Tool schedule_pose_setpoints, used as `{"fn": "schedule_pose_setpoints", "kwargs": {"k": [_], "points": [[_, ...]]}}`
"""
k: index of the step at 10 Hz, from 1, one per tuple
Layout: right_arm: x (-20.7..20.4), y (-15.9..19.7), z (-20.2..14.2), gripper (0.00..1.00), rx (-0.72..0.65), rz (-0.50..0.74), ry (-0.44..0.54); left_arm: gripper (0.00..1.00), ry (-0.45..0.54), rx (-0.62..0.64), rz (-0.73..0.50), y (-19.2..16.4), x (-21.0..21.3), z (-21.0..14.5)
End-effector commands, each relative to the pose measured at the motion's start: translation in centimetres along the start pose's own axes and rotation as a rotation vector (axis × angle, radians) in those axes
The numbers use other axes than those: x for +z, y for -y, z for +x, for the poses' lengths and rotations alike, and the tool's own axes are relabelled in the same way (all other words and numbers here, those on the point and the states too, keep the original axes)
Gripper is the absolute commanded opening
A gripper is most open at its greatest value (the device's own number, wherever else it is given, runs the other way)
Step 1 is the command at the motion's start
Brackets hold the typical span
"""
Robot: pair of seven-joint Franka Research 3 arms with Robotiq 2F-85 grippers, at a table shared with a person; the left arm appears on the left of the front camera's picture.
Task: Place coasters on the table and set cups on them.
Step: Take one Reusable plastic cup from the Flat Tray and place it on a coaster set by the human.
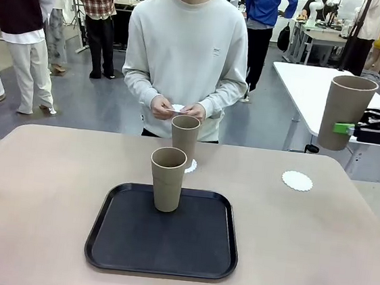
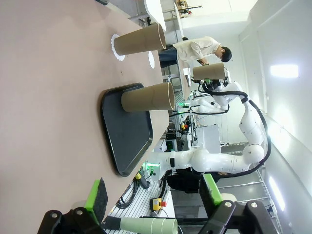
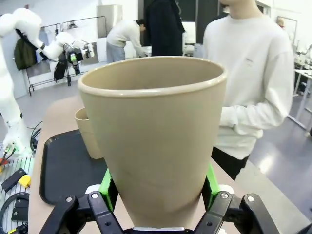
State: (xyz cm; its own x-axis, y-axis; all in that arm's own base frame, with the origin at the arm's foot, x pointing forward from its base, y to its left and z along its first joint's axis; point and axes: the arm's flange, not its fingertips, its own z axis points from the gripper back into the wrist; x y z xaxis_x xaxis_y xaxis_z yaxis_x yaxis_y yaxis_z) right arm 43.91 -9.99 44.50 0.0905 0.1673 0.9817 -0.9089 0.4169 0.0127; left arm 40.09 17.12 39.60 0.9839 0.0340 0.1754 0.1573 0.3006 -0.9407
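Held cup (image 1: 346,108) is up in the air at picture right, clear of the desk (image 1: 36,187), upright. The right pincer (image 1: 342,128) pinches it low on its wall, and in the right wrist view the green pads press on both sides. Tray cup (image 1: 166,179) stands upright on the far middle part of the black tray (image 1: 162,248), which sits mid-desk on the near side. Far cup (image 1: 184,136) stands upright just behind the tray on the covered coaster (image 1: 192,165), whose lacy edge shows at the cup's base. Bare coaster (image 1: 297,180) lies flat on the desk to the right, well apart from the tray, with nothing on it. Third coaster (image 1: 178,108) is in the person's hands (image 1: 161,107) at the far side, above the desk edge. Left pincer (image 2: 155,195) is spread, with nothing between its fingers.
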Motion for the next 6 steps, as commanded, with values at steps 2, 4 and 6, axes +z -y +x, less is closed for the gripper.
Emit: {"fn": "schedule_pose_setpoints", "kwargs": {"k": [2, 4, 6], "points": [[0.0, 0.0, 0.0, 0.82, 0.0, 0.0, 0.0, 1.0, -0.009, -0.016, -0.005, 0.08, 0.16, -0.08], [0.0, 0.0, 0.0, 0.82, 0.0, 0.0, 0.0, 1.0, -0.009, -0.016, -0.005, 0.08, 0.16, -0.08], [0.2, 0.21, -0.5, 0.82, -0.011, -0.006, 0.001, 1.0, -0.009, -0.016, -0.005, 0.08, 0.16, -0.08]]}}
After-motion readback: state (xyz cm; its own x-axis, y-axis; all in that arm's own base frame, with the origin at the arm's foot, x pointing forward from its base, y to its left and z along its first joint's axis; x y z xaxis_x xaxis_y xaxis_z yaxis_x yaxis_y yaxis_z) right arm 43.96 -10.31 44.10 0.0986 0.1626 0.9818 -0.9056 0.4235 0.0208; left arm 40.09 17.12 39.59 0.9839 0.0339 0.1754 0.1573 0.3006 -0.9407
